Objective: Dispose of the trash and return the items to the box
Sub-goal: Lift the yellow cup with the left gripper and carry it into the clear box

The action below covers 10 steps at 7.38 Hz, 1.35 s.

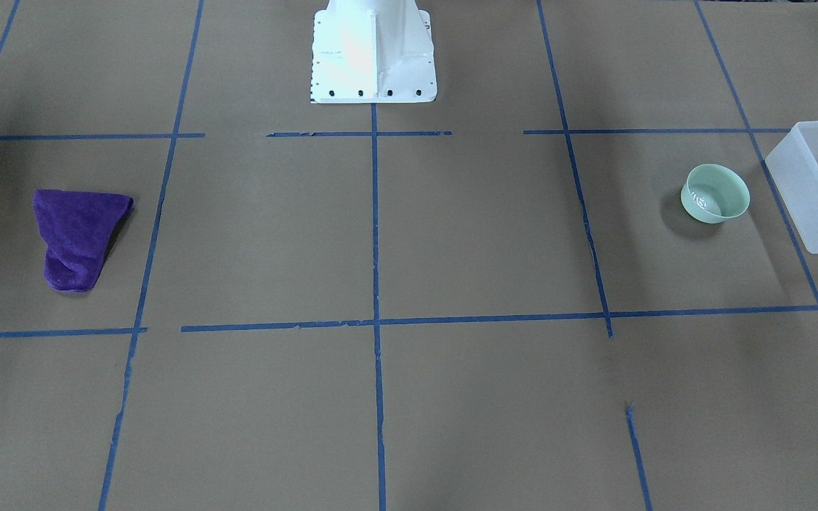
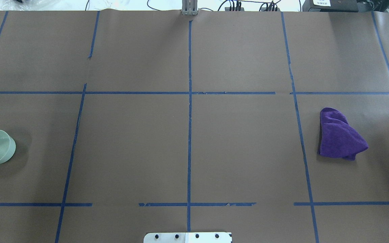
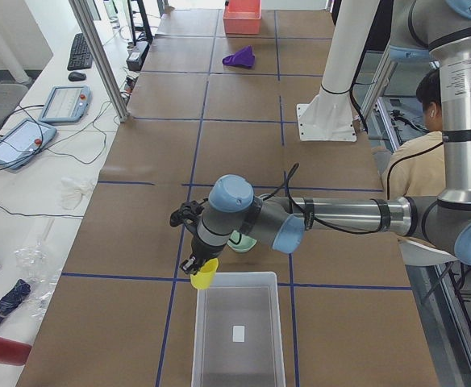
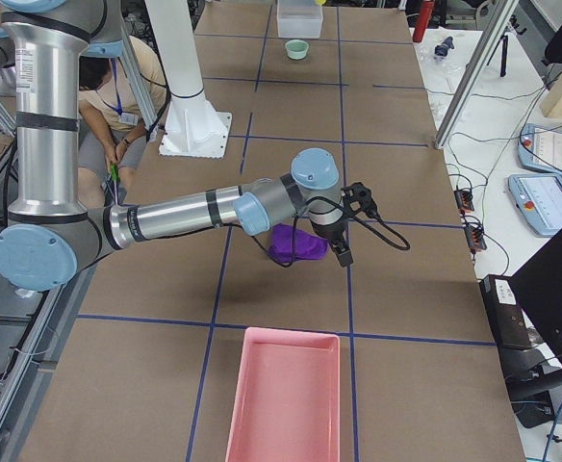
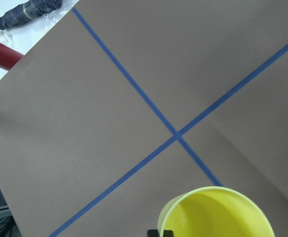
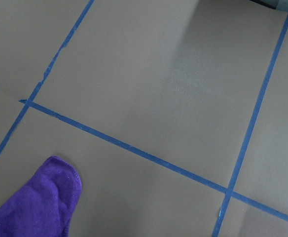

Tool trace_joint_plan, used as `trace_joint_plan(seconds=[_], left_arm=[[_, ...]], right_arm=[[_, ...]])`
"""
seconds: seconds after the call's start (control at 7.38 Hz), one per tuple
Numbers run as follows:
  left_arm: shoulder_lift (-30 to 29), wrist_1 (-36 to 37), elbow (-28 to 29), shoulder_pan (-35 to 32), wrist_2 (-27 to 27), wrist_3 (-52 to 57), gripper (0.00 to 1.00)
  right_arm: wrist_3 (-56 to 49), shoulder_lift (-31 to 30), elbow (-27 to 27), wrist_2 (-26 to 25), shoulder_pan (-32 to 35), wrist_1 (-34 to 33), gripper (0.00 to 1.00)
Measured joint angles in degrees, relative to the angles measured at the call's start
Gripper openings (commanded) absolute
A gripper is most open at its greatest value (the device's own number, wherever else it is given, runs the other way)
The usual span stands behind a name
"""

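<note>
Bowl (image 1: 714, 193) just beside box (image 1: 799, 206), cup (image 3: 206, 276) by box corner, cloth (image 1: 79, 238) well apart.

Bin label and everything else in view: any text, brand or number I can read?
No text is readable.
White label on the bin: too small, no legible print.
Paper tag on the black device, overhead view's top right: blurred.
Yellow cup: no marking visible.

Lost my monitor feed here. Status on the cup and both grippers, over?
Left gripper shut on yellow cup, in the air by the corner of the box. Right gripper near purple cloth, state unclear. Green bowl beside box, not blocking.
</note>
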Motion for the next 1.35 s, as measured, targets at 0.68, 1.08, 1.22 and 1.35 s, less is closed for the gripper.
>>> trace_joint_plan(seconds=[0.68,1.08,1.22,1.35], left_arm=[[9.26,-26.32,8.94,1.48,-7.16,-15.51,0.0],[10.42,-27.78,13.01,5.08,-9.16,-13.77,0.0],[10.81,-27.81,13.65,5.36,-10.1,-12.45,0.0],[11.03,-27.81,13.96,5.82,-11.58,-11.82,0.05]], right_arm=[[0.0,0.03,-0.06,0.0,-0.17,0.0,1.0],[-0.02,0.02,-0.1,-0.05,-0.18,0.0,1.0],[-0.04,0.02,-0.11,-0.07,-0.21,0.0,1.0],[-0.03,0.02,-0.12,-0.06,-0.24,0.0,1.0]])
